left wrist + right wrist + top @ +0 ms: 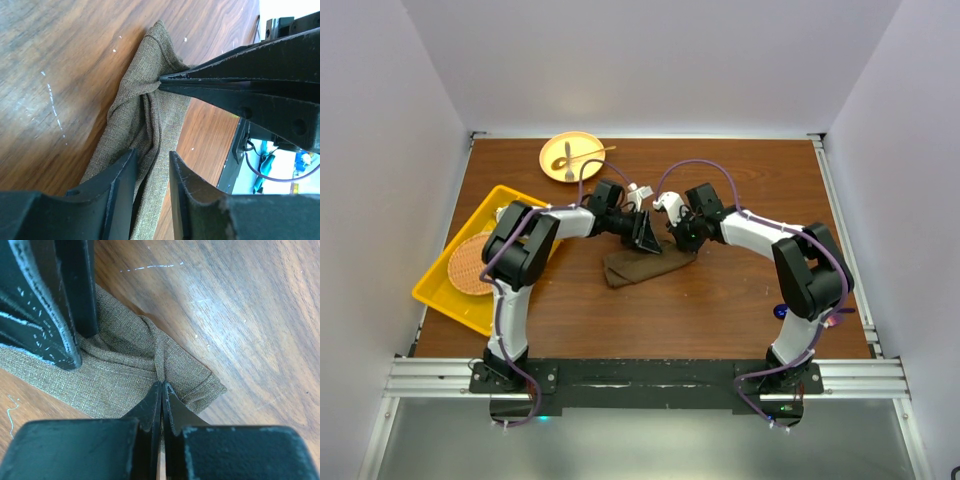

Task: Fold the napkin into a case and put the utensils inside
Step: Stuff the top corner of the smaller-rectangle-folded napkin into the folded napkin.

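The olive-brown napkin [642,266] lies bunched in a narrow strip at the middle of the table. My right gripper [161,385] is shut on a raised pinch of the napkin [125,370] near its right end. My left gripper [151,156] stands open, its fingers [125,175] straddling a fold of the napkin [145,75] without squeezing it. From above, the left gripper [647,236] and the right gripper [677,238] meet over the cloth's far edge. Utensils, a fork [568,160] among them, rest on the yellow plate [552,150] at the back.
At the left edge sits a yellow tray [500,200] holding a round woven mat [470,266]. A small blue object [781,310] shows beside the right arm, mostly hidden. Bare wooden table [740,170] surrounds the napkin.
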Controlling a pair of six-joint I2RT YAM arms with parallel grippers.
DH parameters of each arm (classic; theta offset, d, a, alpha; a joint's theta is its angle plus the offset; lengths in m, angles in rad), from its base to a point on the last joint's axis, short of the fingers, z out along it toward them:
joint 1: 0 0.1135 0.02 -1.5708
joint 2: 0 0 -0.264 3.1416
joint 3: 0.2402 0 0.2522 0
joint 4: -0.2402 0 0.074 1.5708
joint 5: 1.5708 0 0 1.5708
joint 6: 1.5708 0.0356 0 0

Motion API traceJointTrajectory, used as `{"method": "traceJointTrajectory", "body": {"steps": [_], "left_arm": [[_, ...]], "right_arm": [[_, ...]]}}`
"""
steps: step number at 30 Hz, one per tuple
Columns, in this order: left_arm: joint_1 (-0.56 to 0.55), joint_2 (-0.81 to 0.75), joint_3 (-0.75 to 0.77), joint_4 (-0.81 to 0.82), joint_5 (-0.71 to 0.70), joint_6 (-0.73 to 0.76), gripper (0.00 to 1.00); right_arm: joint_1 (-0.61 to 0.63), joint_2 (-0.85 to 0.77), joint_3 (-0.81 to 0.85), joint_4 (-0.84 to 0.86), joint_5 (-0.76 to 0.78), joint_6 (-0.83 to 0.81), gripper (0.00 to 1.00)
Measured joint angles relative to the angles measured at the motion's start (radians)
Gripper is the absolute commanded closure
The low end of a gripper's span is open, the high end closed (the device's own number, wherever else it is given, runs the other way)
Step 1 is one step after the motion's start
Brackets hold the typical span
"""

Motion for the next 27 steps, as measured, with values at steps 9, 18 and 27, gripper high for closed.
{"method": "traceJointTrajectory", "body": {"steps": [9, 18, 27], "left_arm": [[-0.031, 0.0, 0.014, -0.027, 0.0, 0.035, 1.0], [-0.038, 0.003, 0.078, -0.031, -0.008, 0.038, 1.0], [-0.036, 0.077, 0.101, -0.061, -0.043, 0.035, 1.0]], "right_arm": [[-0.007, 0.0, 0.015, -0.031, -0.008, 0.0, 1.0], [-0.013, -0.041, 0.03, -0.079, -0.035, 0.0, 1.0], [-0.014, -0.047, 0.056, -0.119, -0.051, 0.0, 1.0]]}}
